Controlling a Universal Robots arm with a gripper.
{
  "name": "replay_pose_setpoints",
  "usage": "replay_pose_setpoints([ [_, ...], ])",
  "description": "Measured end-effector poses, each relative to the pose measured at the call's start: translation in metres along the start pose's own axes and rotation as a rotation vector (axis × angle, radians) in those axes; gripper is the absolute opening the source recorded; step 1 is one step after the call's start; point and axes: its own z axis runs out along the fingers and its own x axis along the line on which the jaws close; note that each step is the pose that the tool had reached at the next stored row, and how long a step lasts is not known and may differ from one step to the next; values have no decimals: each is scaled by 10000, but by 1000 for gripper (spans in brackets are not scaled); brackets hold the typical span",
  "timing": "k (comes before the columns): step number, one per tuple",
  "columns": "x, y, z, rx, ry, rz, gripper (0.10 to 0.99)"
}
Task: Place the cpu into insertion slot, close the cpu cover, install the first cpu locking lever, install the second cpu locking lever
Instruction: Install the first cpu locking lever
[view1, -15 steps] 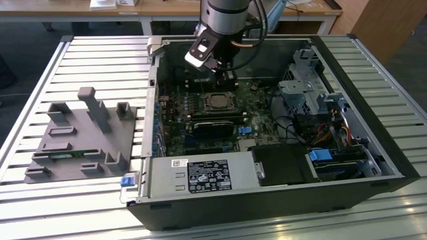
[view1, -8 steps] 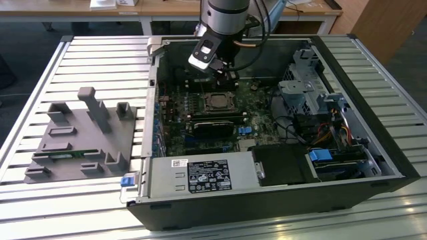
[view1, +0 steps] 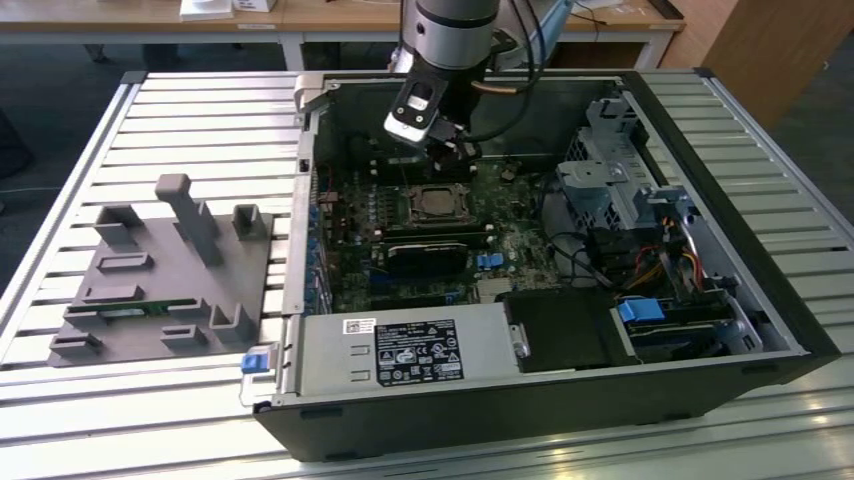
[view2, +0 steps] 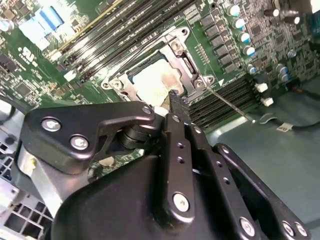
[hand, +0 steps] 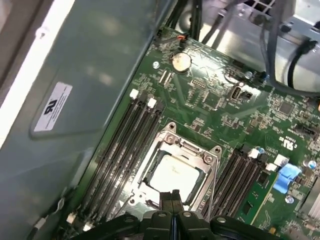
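One pincer, fingers pressed together w/ nothing between, hangs just over the socket's edge; contact can't be told. Beyond its tip the cpu lies flat in the socket, grey top showing through the window of the cpu cover, which is down around it. In the second wrist view, a thin locking lever juts off beside the frame. Green board sits in an open PC case on the slatted tabletop.
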Motion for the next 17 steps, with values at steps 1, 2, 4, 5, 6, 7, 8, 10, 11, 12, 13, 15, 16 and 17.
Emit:
replay_pose_setpoints([
  [1, 0, 0, 0, 37, 1, -441, 106],
  [2, 0, 0, 1, 74, 2, -1039, 106],
  [4, 0, 0, 1, 93, 5, -1353, 106],
  [5, 0, -1, 1, 101, 7, -1514, 106],
  [6, 0, 0, 1, 110, 8, -1671, 106],
  [7, 0, 0, 1, 119, 10, -1833, 106],
  [8, 0, 0, 1, 129, 11, -1984, 106],
  [10, 0, 0, 1, 146, 13, -2290, 106],
  [11, 0, -1, 1, 154, 15, -2419, 106],
  [12, 0, -1, 1, 160, 16, -2531, 106],
  [13, 0, -1, 1, 166, 17, -2637, 106],
  [15, 0, -1, 1, 176, 18, -2835, 106],
  [16, 0, -1, 0, 179, 18, -2907, 106],
  [17, 0, -1, -2, 180, 15, -2951, 106],
])
